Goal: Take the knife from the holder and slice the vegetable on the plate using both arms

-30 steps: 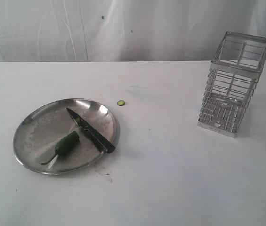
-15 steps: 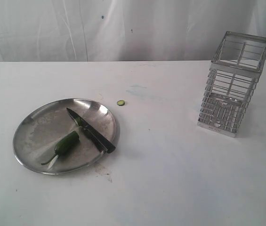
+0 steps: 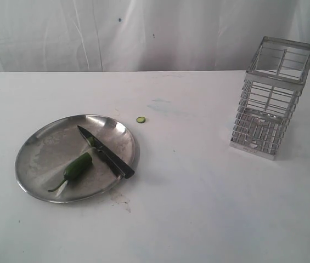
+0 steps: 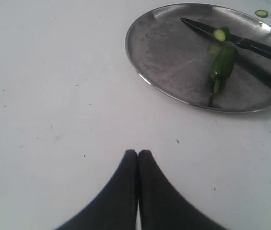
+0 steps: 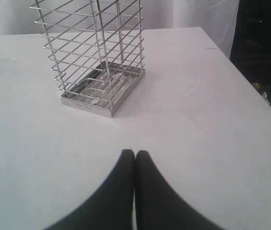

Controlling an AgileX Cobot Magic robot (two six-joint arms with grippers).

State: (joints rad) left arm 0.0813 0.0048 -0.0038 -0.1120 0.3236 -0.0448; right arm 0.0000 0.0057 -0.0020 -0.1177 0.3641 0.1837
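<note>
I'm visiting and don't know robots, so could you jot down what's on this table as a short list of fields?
plate: steel dish on the white table's left
knife: lies across the plate, handle over the rim
chili: green, on the plate, a cut piece beside the blade
stray slice: on the table beyond the plate
holder: wire basket upright on the right, nothing seen inside
left gripper: shut, holding nothing
right gripper: shut, holding nothing

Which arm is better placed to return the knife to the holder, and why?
Probably the right: its gripper, jaws shut, faces the holder. But the knife lies on the plate before the left gripper, so a handover may help.
</note>
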